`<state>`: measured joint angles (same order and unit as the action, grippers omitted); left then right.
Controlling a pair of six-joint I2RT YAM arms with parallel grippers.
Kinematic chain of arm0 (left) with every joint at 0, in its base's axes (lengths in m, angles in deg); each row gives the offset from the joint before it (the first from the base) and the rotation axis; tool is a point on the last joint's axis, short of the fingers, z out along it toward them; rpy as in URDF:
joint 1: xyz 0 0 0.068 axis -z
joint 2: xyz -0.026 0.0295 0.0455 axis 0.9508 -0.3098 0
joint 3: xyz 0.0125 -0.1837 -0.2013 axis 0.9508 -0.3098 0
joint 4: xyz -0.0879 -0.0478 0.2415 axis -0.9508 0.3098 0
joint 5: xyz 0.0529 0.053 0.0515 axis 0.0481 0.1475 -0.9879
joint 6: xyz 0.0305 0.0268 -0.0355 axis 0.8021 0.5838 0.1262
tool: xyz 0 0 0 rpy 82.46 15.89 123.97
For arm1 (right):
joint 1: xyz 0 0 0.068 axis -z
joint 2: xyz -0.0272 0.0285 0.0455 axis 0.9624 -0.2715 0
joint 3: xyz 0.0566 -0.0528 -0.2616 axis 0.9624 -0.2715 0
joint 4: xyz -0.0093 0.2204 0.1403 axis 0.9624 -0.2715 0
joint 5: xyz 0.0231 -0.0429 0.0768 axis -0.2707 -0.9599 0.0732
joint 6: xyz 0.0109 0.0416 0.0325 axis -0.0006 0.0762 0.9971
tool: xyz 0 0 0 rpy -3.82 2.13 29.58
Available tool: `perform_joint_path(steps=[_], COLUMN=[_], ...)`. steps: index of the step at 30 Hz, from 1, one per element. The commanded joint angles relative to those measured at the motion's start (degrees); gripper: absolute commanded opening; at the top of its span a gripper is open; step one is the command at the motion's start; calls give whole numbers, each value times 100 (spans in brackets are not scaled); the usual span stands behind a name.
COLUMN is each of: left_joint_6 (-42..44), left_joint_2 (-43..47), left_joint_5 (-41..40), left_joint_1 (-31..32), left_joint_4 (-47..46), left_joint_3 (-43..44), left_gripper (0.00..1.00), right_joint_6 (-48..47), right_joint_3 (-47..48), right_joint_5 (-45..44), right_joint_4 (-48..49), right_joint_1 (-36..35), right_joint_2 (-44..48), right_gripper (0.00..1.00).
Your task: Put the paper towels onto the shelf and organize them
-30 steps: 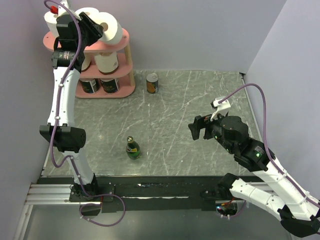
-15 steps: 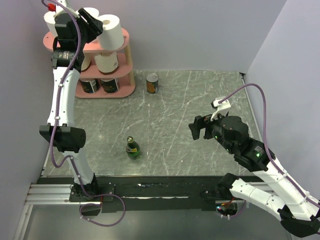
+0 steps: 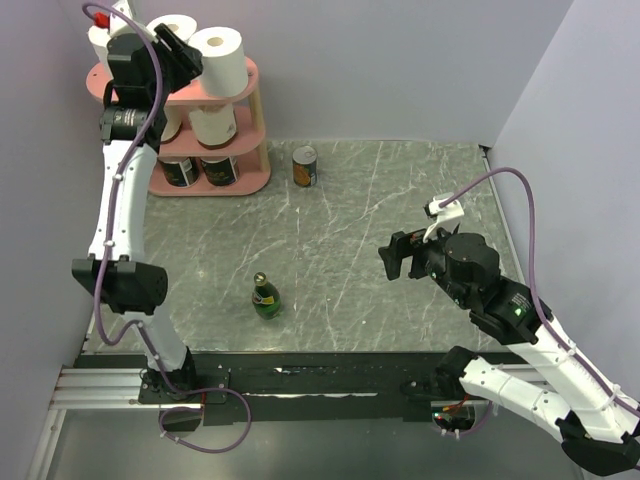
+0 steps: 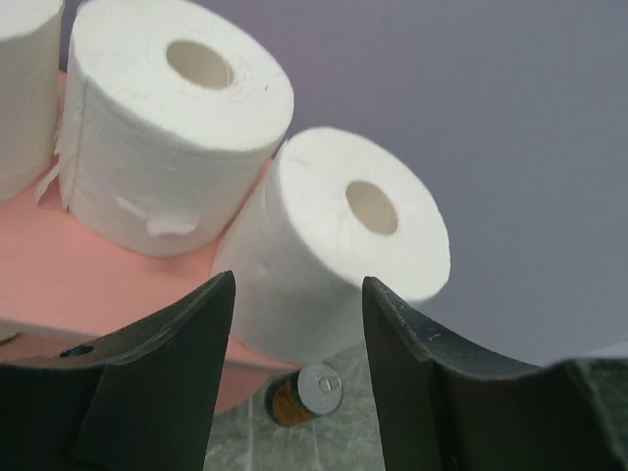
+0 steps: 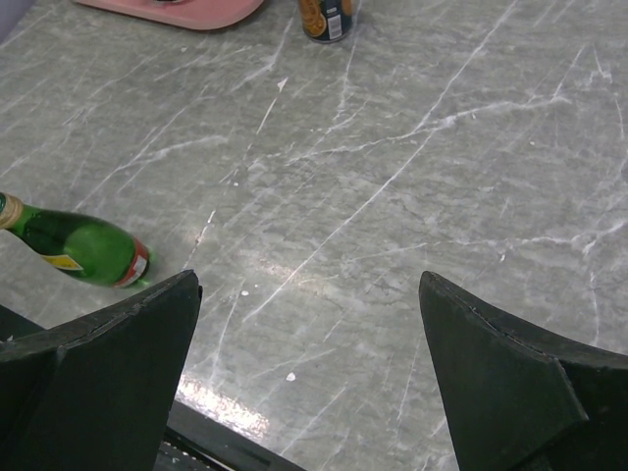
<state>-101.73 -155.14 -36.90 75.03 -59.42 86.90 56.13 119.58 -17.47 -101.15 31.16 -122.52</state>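
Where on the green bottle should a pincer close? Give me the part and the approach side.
Grip the wide lower body of the green bottle, probably coming in level from the right arm's side, where the open right pincer is nearest. It appears to stand upright and round, and its neck tapers thin, leaving less to hold.

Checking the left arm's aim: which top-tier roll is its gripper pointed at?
The rightmost roll, at the shelf's end: it shows between the open left gripper's fingers. The middle roll and left roll sit aside.
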Motion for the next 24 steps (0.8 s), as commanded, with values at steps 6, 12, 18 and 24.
perform_joint_path(steps=[6,12,18,24], left_joint_6=[352,493,467,660], left_joint_2=[1158,764,465,131], left_joint_5=[220,326,220,386], left_joint_1=[193,483,545,545], left_joint_4=[-250,-127,-241,-679], left_joint_3=[-1241,-1023,-829,-627], left_gripper=[55,54,54,56], right_joint_6=[-6,29,12,-15], right_joint_3=[218,209,288,341], right_joint_5=[-107,-27,-36,-45], right_joint_4=[39,75,22,13], right_joint_1=[29,38,29,29], right_joint_2=[112,33,59,15], right_gripper=[100,99,100,100])
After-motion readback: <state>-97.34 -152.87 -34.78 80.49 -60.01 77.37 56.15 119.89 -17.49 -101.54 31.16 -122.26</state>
